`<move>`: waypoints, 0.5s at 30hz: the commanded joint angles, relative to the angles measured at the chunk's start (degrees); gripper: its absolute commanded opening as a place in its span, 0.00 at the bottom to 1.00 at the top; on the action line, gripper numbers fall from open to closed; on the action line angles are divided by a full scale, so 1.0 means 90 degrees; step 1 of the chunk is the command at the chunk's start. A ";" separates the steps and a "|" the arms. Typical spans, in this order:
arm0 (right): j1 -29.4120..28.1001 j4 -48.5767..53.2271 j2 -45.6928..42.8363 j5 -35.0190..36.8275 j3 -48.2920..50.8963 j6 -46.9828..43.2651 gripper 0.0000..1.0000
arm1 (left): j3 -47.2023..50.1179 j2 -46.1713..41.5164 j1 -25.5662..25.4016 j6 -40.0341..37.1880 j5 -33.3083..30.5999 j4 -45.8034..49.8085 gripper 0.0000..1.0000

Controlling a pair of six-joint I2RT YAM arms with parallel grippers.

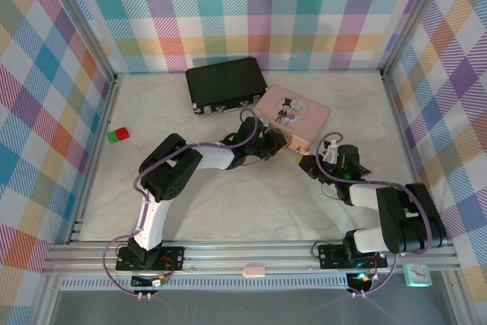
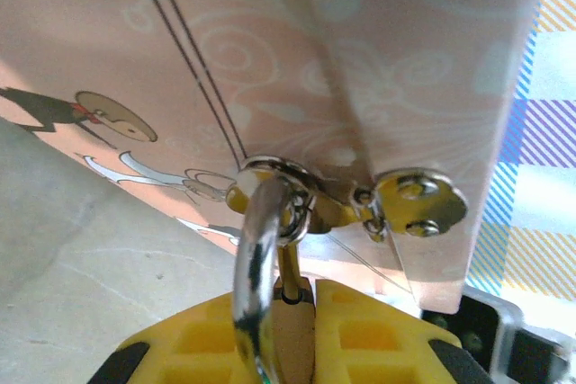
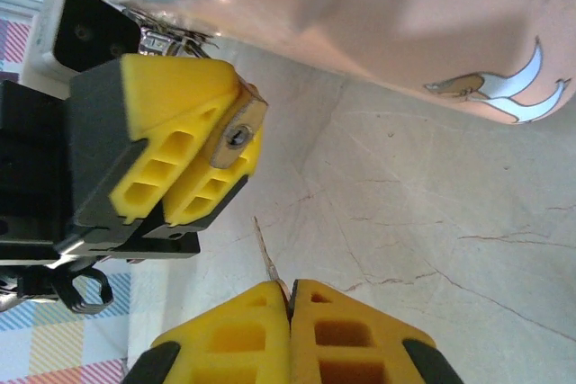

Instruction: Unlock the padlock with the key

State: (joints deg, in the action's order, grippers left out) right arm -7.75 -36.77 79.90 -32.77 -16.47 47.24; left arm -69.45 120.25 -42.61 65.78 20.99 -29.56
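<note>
The brass padlock (image 2: 292, 325) is clamped between my left gripper's (image 2: 310, 290) yellow fingers. Its silver shackle (image 2: 255, 254) runs through the metal clasp (image 2: 418, 200) on the front of the pink box (image 2: 378, 51). In the right wrist view the left gripper (image 3: 243, 110) sits at upper left, with the padlock's keyhole face (image 3: 236, 137) turned towards me. My right gripper (image 3: 291, 287) is shut on the key (image 3: 266, 256). The thin blade points up at the keyhole and stops a short way below it. In the top view both grippers (image 1: 280, 142) (image 1: 310, 164) meet at the box's front edge.
A black case (image 1: 226, 84) lies to the left of the pink box (image 1: 293, 110), a little further back. Red and green blocks (image 1: 118, 135) sit at the far left of the table (image 1: 228, 203). Checked walls close in the back and sides.
</note>
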 commanded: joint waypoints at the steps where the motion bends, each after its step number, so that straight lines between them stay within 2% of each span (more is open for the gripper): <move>1: 0.0075 -0.0904 0.0372 -0.0509 0.0033 0.0245 0.00 | 0.0106 -0.0356 0.0010 0.0198 0.0375 -0.0999 0.00; 8: 0.0287 -0.1941 0.0945 -0.1017 0.0003 0.0790 0.00 | 0.0148 -0.0300 0.0052 0.0291 0.0822 -0.1617 0.00; 15: 0.0451 -0.1795 0.0593 -0.1202 -0.0020 0.0893 0.00 | 0.0226 -0.0348 0.0129 0.0230 0.1038 -0.1764 0.00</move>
State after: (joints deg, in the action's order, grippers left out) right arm -4.08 -51.07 87.53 -41.15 -16.47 54.52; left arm -67.64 120.25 -42.11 68.23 27.29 -39.42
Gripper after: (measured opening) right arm 0.046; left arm 0.154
